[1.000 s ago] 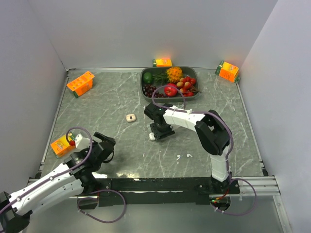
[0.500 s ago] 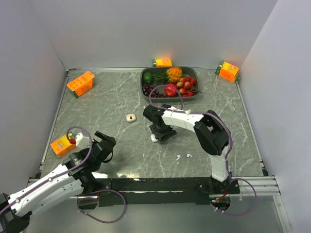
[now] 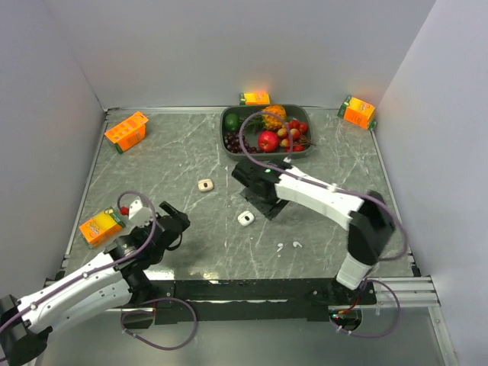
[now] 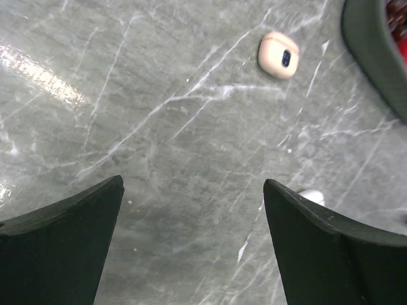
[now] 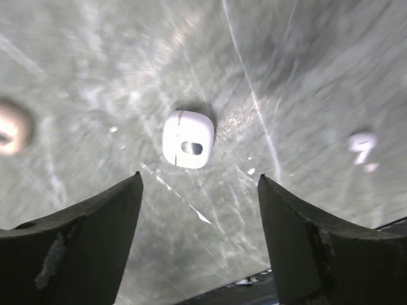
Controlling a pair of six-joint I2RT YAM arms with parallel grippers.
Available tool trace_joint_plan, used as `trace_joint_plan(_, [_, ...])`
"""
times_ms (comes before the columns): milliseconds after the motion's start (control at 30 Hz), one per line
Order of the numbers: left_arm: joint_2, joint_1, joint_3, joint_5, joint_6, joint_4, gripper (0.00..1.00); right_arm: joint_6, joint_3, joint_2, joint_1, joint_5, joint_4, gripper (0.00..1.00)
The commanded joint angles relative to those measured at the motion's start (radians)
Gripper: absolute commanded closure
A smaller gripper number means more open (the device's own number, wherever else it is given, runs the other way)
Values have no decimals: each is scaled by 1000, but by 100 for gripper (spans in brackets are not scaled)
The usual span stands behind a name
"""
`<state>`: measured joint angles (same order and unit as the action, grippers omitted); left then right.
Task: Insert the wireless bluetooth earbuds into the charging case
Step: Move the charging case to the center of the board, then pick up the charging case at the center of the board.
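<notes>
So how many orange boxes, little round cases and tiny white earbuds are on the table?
Orange cardboard juice cartons: 4
Cream-beige rounded plastic case: 1
White rounded-square plastic case: 1
Tiny glossy white plastic earbuds: 2
Total: 8

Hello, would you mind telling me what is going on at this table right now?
Neither arm holds anything. The right gripper hangs open above a small white rounded case lying on the table. The left gripper is open too, low over the table, with the cream-beige charging case ahead of it and untouched. The earbuds lie loose on the table nearer the arm bases, not in any case.
</notes>
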<state>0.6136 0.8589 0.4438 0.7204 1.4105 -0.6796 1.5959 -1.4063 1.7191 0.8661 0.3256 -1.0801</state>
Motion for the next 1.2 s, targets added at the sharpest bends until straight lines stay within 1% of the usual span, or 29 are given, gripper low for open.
trace_joint_plan(0, [101, 12, 45, -44, -51, 103, 4, -297, 15, -232, 8, 197, -54, 16])
trace_joint_plan(33, [121, 18, 52, -48, -48, 123, 4, -376, 32, -266, 7, 225, -25, 14])
trace_joint_plan(67, [168, 43, 56, -56, -33, 173, 4, -554, 53, -335, 7, 228, 9, 13])
trace_joint_plan(100, [195, 61, 61, -58, -12, 198, 4, -630, 100, -367, 7, 230, 72, 12])
trace_joint_plan(133, [222, 86, 71, -50, 8, 225, 4, -684, 125, -400, 7, 248, 84, 12])
trace_joint_plan(167, [289, 145, 82, -36, 80, 245, 4, -761, 154, -467, 7, 248, 101, 13])
trace_joint_plan(200, [331, 176, 94, -24, 108, 280, 4, -799, 220, -507, 8, 248, 129, 13])
trace_joint_plan(233, [378, 204, 136, -4, 139, 285, 4, -835, 254, -588, 4, 234, 197, 15])
trace_joint_plan(267, [485, 250, 166, -1, 206, 284, 4, -881, 286, -630, 1, 215, 222, 15])
trace_joint_plan(333, [604, 290, 286, 4, 255, 253, 4, -915, 371, -744, -4, 188, 305, 16])
trace_joint_plan(367, [715, 331, 329, 13, 302, 243, 4, -935, 391, -777, -16, 162, 321, 16])
trace_joint_plan(400, [763, 347, 405, 19, 335, 209, 3, -948, 423, -806, -19, 146, 341, 17])
trace_joint_plan(433, [806, 365, 438, 22, 378, 207, 3, -974, 434, -853, -25, 135, 361, 17])
trace_joint_plan(467, [868, 365, 462, 13, 381, 221, 3, -979, 441, -868, -30, 119, 361, 17])
trace_joint_plan(600, [969, 353, 561, 17, 401, 256, 4, -1008, 425, -920, -32, 110, 329, 17])
trace_joint_plan(767, [1101, 305, 656, -45, 345, 218, 4, -1044, 412, -977, -32, 84, 330, 17])
trace_joint_plan(833, [1141, 275, 673, -102, 296, 219, 4, -1054, 408, -993, -35, 67, 333, 17])
trace_joint_plan(933, [1192, 230, 684, -174, 239, 224, 4, -1053, 395, -1015, -33, 53, 329, 17])
trace_joint_plan(1033, [1219, 226, 726, -174, 222, 160, 4, -1053, 388, -1041, -35, 41, 327, 17])
trace_joint_plan(1167, [1238, 226, 756, -171, 214, 118, 4, -1051, 394, -1064, -33, 39, 344, 17])
